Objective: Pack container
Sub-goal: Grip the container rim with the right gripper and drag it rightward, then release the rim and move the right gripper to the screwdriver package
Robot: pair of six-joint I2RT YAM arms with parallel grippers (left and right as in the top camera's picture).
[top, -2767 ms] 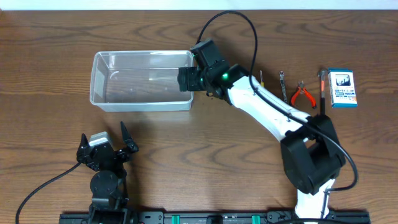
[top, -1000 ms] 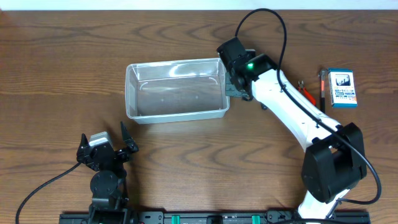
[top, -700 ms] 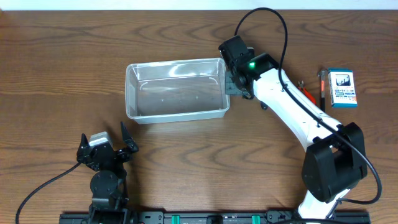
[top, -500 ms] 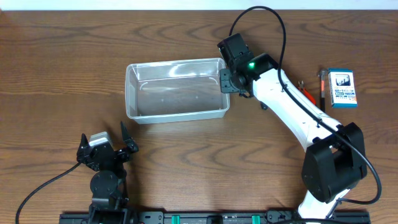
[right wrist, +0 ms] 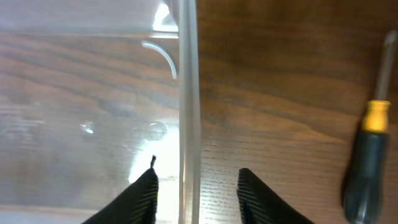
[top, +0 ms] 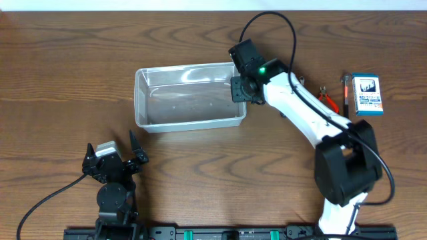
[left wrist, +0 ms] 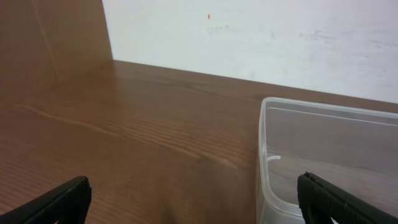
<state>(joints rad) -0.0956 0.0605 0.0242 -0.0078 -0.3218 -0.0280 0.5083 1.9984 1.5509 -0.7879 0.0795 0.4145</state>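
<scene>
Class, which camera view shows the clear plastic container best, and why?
Overhead: it shows the whole empty container, all four walls. The left wrist view catches only the left end; the right wrist view only the right end.

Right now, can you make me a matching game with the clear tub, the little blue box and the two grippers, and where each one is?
Things:
1. container
2. blue-and-white box
3. left gripper
4. right gripper

Places:
A. far right of the table
B. open, astride the container's right wall
C. middle of the table
D. open, front-left, touching nothing

Pairs: 1-C, 2-A, 3-D, 4-B
</scene>
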